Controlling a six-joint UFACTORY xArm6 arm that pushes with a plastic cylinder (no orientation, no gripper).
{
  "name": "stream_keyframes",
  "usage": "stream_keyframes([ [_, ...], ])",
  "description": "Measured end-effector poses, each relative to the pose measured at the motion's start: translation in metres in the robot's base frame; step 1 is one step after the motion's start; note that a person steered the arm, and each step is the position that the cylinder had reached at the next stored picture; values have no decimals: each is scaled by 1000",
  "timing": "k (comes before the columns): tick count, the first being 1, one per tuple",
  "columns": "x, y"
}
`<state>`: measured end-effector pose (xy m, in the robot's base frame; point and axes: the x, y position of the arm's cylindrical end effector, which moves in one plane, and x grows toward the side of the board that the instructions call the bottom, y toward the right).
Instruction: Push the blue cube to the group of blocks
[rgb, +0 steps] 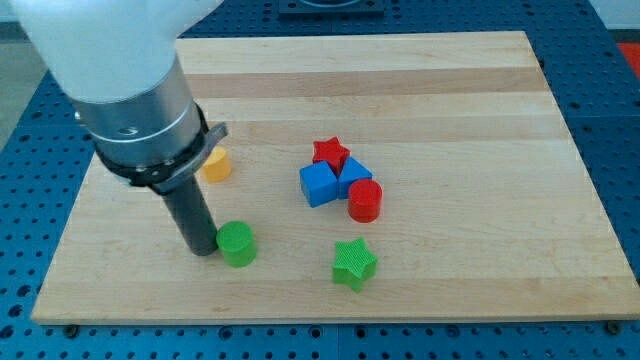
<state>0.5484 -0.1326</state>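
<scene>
Blue cube (318, 185) touching red star (330, 153) and second blue block (353, 175), near red cylinder (365, 201) mid-board. My tip (203, 248), holding nothing, just left of green cylinder (237, 244). Green star (354, 264) apart; orange block (216, 164) behind rod.

Bright, even overhead light, soft short shadows, sharp focus, no glare.

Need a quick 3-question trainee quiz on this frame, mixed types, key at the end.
1. True or false: my tip touches the red cylinder.
2. Which block is nearest my tip? A) green cylinder B) green star C) yellow block
3. Fill in: the red star sits toward the view's ___ of the blue cube.

Key: 1 false; 2 A; 3 top.
</scene>
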Motion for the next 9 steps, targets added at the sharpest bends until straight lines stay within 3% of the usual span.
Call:
stream_keyframes([
  [4, 0, 92],
  [6, 0, 92],
  [8, -11, 19],
  [9, -41, 4],
])
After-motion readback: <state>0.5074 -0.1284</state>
